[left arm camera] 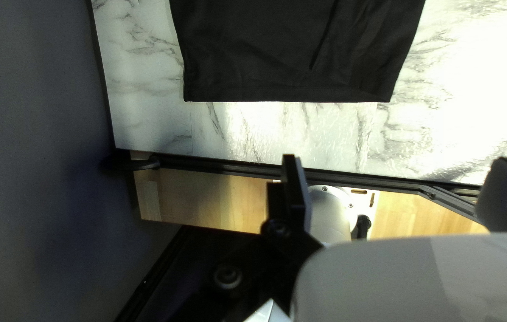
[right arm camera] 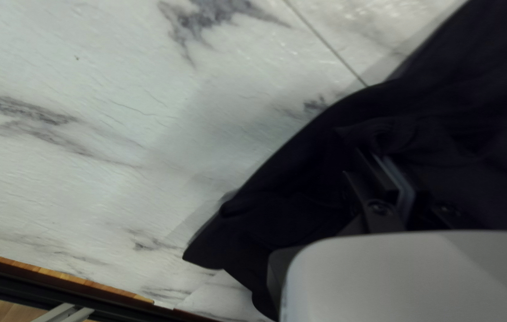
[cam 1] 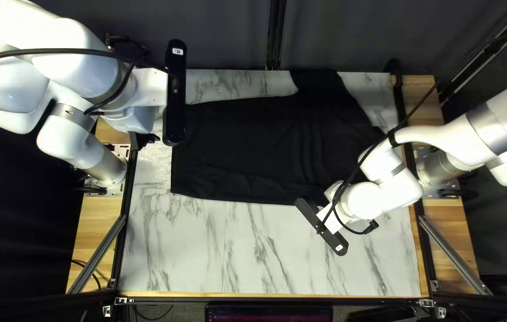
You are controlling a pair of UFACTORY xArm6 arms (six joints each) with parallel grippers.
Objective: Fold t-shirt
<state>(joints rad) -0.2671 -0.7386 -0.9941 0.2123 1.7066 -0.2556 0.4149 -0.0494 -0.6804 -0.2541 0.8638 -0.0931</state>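
Left gripper (left arm camera: 399,179) wide open, empty; right gripper (right arm camera: 392,167) pinching t-shirt (cam 1: 253,143). Likely light, limp; best hold: hem (cam 1: 177,176), frame left.

Top left view: left arm (cam 1: 69,56) raised, bent at 10 o'clock; left gripper (cam 1: 140,122) at 10 o'clock, fingers (left arm camera: 296,188) spread wide. Right arm (cam 1: 465,140) reaches from 3 o'clock, right gripper (cam 1: 331,192) low at 4 o'clock, fingers (right arm camera: 381,176) pinched nearly together.
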